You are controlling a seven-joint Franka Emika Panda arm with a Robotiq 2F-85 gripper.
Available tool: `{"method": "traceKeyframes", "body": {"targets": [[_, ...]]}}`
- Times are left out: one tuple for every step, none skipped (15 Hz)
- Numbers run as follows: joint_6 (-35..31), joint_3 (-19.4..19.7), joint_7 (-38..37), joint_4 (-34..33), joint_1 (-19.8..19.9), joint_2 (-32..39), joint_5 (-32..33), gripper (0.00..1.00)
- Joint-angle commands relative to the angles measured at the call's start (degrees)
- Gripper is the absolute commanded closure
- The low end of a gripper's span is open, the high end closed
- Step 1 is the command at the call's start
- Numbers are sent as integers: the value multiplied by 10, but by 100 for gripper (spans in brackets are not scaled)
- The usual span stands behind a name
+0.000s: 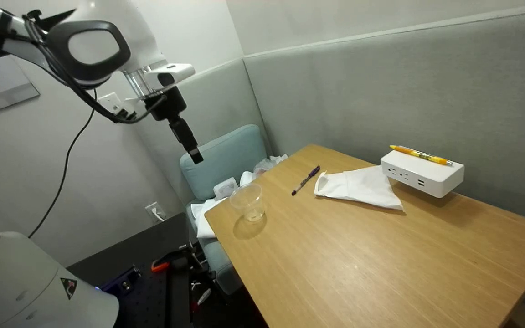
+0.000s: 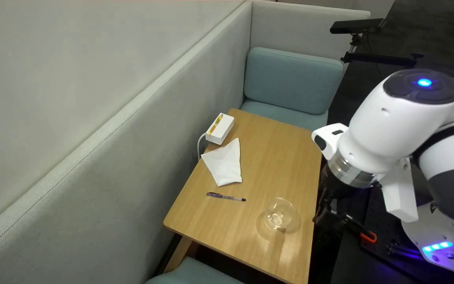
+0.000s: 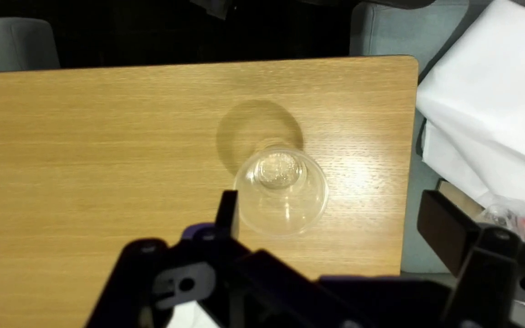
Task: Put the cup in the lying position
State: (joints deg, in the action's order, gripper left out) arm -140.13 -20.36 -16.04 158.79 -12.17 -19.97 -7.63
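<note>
Light-wood tabletop (image 1: 358, 264) w/ rounded corners, set alongside a grey padded panel (image 1: 381, 91); blue-green backrest cushion (image 2: 294, 79) past one end, blk cable (image 1: 67, 161) hanging by white wall (image 1: 112, 177). Clear cup (image 1: 248, 200) stands upright nr a tabletop corner, round shadow (image 3: 244, 127) by its base. Nearer the panel: thin pen (image 1: 306, 181) & flat white packet (image 1: 360, 187), then white box (image 1: 419, 172) w/ outlets, yellow pen (image 1: 422, 155) on top. Gripper (image 3: 329, 205) hangs above tabletop level, fingers (image 3: 445, 223) wide apart, not touching cup.
</note>
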Motion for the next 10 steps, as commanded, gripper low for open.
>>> {"method": "traceKeyframes", "body": {"targets": [[-78,-1,-33,-14,17,104,53,0],[-96,0,-43,-16,22,126,74,0],[-114,3,-51,-19,26,152,94,0],[-128,7,-60,-23,29,174,117,0],[-145,13,-71,-26,30,196,137,0],[-161,21,-80,-28,28,212,153,0],[-186,30,-89,-29,25,231,163,0],[-208,41,-99,-32,21,246,172,0],[-233,34,-109,-34,32,261,178,0],[-255,40,-122,-37,29,271,187,0]]}}
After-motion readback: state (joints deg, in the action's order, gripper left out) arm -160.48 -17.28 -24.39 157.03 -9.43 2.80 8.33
